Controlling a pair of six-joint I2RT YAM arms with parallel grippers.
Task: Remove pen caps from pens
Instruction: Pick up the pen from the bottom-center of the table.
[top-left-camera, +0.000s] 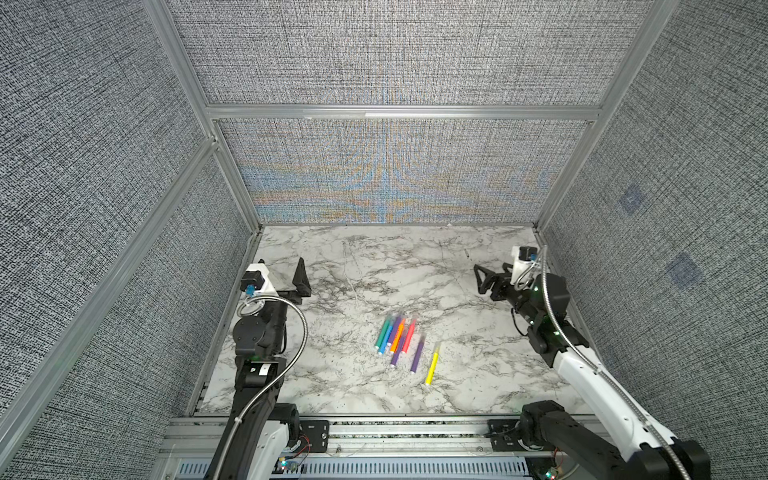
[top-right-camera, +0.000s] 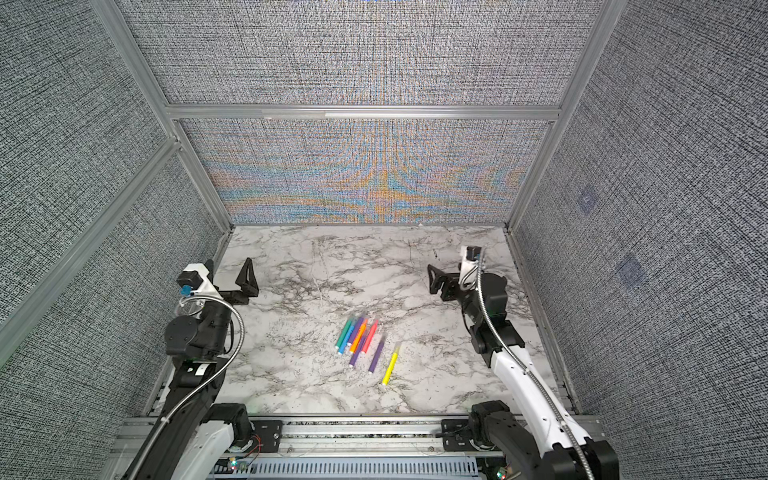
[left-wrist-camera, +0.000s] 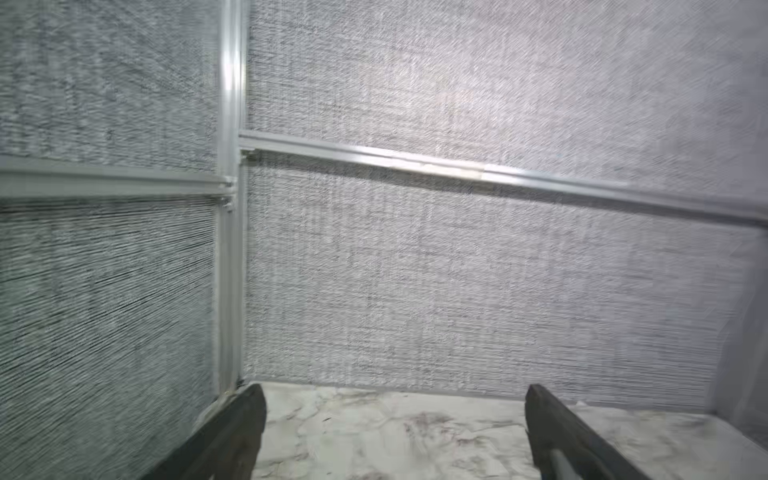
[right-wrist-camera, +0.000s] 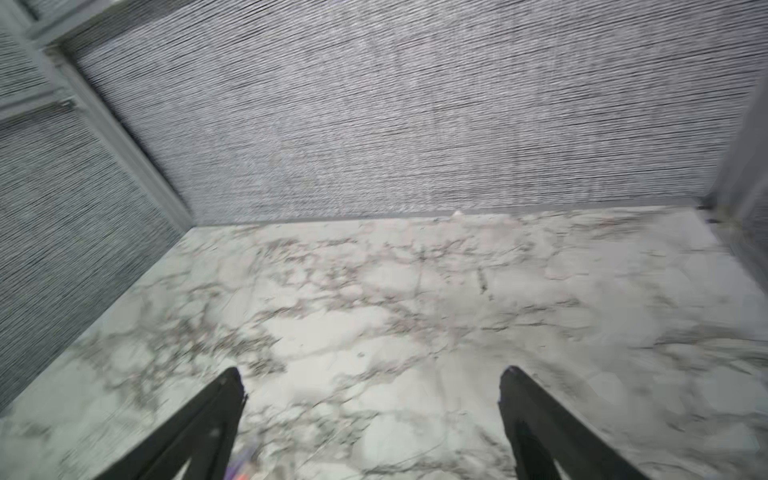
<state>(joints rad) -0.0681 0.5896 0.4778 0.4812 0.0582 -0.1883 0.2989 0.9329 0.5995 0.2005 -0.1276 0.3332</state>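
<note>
Pens (top-left-camera: 398, 338): slim markers with green, blue, purple, orange and red-pink barrels are lying bunched mid-way across the marble tabletop (top-left-camera: 332, 257). The yellow pen (top-left-camera: 432, 368) is lying near them. Pen caps: too faint to tell. Left gripper (left-wrist-camera: 395, 415) and right gripper (right-wrist-camera: 370, 395): both are hovering with fingers spread wide, holding nothing, well apart from the pens.

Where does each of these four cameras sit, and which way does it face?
Both top views: one camera head high over the near edge, looking down at the marble table, pens and both arms.
Left wrist: on the left arm, facing the back wall corner; the open left gripper shows.
Right wrist: on the right arm, facing table and back wall; the open right gripper shows.
Shared: both wrist views catch table and back wall.
</note>
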